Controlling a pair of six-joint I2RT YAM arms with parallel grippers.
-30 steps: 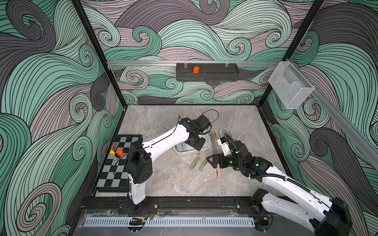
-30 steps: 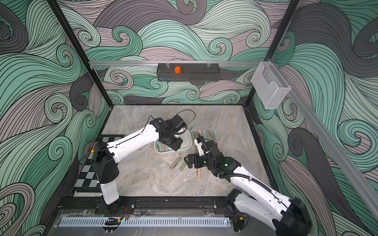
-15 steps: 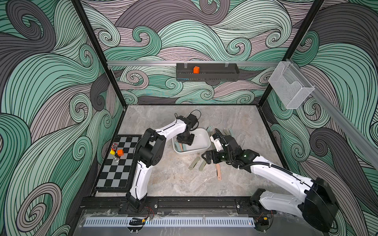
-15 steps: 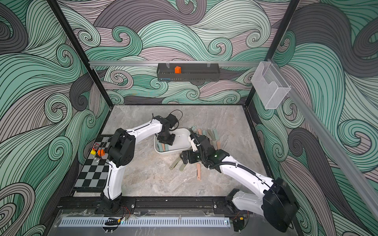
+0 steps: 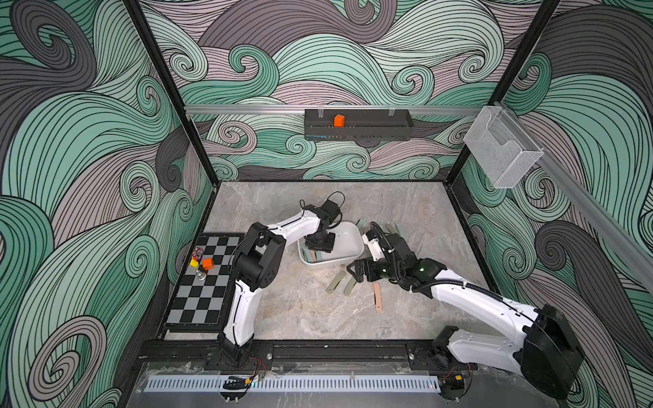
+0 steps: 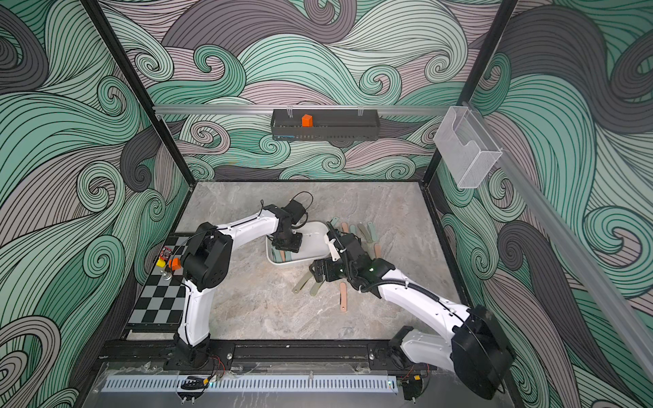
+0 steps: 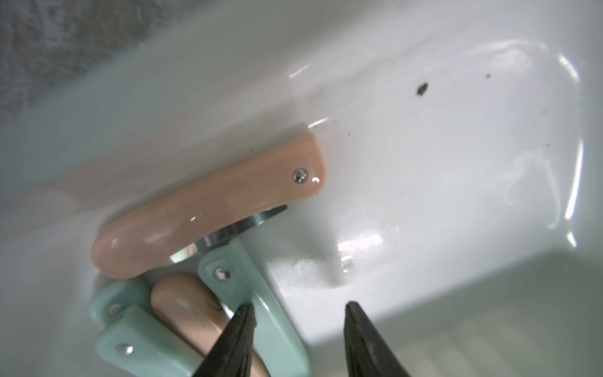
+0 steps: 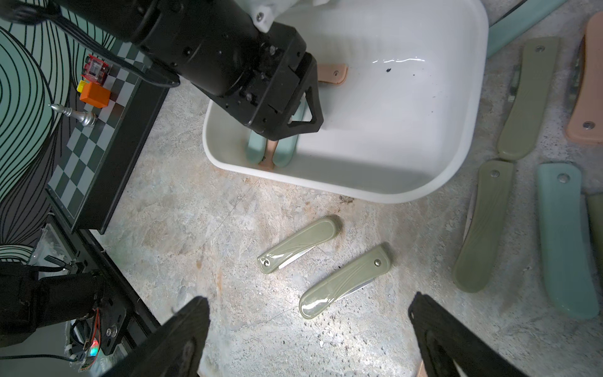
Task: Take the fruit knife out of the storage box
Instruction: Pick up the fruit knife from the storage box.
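Eyeing the mint fruit knife point(image 7: 277, 333) in the storage box point(image 7: 424, 147): my left claw point(image 7: 297, 305) is spread, probably off-centre, so I'd shift sideways before squeezing.

No legible text, label, brand or number on anything in view

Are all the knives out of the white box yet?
Not yet. Done: several folded knives already lie on the table beside the storage box. In hand: nothing yet; the left gripper is down inside the box, open fingers over a mint knife. Left: that knife, a pink knife and others beside it.
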